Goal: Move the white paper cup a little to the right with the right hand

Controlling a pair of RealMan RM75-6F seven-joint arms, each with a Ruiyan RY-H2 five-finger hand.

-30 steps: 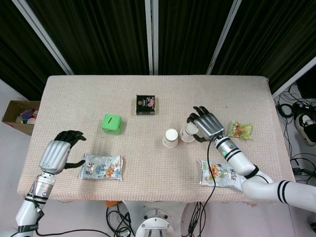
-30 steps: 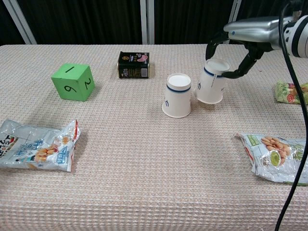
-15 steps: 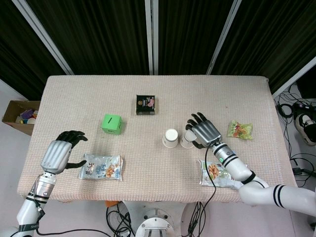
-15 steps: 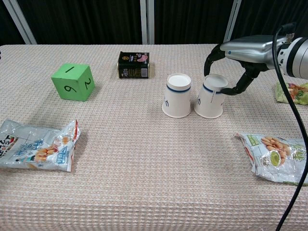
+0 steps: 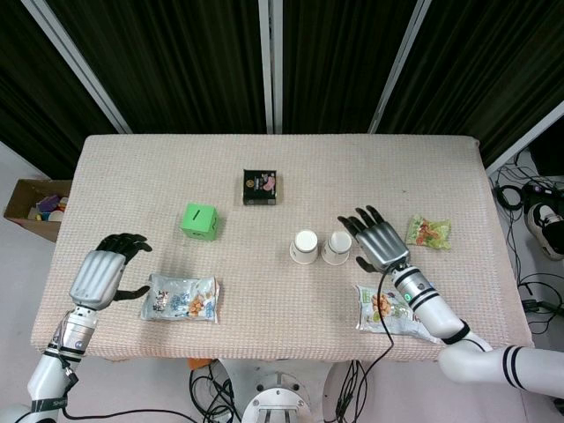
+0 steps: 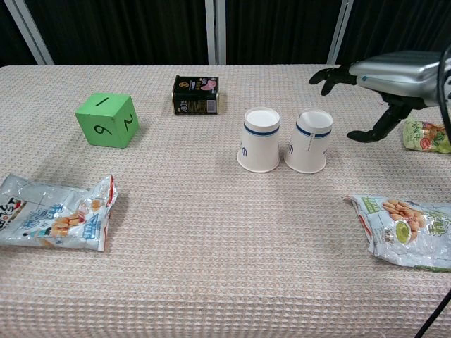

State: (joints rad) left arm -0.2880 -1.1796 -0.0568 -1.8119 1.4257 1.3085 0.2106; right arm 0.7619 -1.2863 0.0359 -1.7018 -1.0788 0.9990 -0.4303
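two white paper cups (image 5: pixel 320 247) stand upside down, a small gap apart, mid-counter (image 5: pixel 423 167). the right hand (image 5: pixel 377 240) hovers released at their 3 o'clock, fingers spread; bare cloth lies toward the 12 o'clock edge.

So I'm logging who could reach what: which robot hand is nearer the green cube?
Left. The left robot hand sits toward the near table edge, left of the green cube; the right robot hand is far across, beyond both paper cups.

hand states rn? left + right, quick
Left robot hand: open, holding nothing, beside the snack bag.
Right robot hand: open, holding nothing, clear of the right paper cup.
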